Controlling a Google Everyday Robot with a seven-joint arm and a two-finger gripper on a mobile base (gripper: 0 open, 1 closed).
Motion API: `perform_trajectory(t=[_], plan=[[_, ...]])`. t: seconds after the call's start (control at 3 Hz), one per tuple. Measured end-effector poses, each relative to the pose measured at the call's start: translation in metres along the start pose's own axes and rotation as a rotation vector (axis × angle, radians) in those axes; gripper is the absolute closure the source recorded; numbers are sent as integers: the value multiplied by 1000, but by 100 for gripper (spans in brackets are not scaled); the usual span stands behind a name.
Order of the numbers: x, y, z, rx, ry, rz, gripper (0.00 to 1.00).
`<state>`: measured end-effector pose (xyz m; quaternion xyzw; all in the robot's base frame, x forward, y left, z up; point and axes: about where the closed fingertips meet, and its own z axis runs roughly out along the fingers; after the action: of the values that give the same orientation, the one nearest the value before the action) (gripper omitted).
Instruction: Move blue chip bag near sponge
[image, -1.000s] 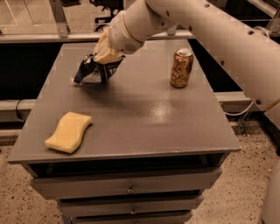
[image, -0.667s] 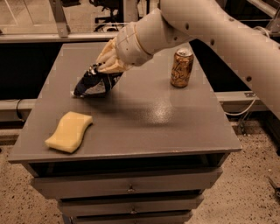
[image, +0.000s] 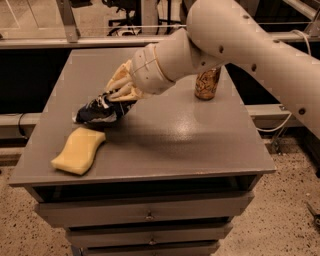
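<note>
The blue chip bag (image: 100, 112) is dark navy with white marks. It hangs low over the grey table (image: 190, 140) at the left. My gripper (image: 117, 96) is shut on the bag's upper right end, its pale yellow fingers (image: 120, 80) wrapped around it. The pale yellow sponge (image: 79, 150) with wavy sides lies flat near the table's front left corner. The bag's lower end is just above and behind the sponge's far end, close to touching it.
A gold-brown drink can (image: 207, 83) stands at the back right of the table, partly hidden by my white arm (image: 225, 40). The table has drawers (image: 150, 215) below its front edge. A railing and floor lie behind.
My gripper has carried the blue chip bag from the table's back left forward and down, to just beside the sponge. The sponge and can have not moved.
</note>
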<state>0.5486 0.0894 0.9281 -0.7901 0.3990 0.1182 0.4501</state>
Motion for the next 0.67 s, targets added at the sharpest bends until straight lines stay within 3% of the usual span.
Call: perform_trajectory(t=[0.67], plan=[[-5,37,14,-63,36,-19,51]])
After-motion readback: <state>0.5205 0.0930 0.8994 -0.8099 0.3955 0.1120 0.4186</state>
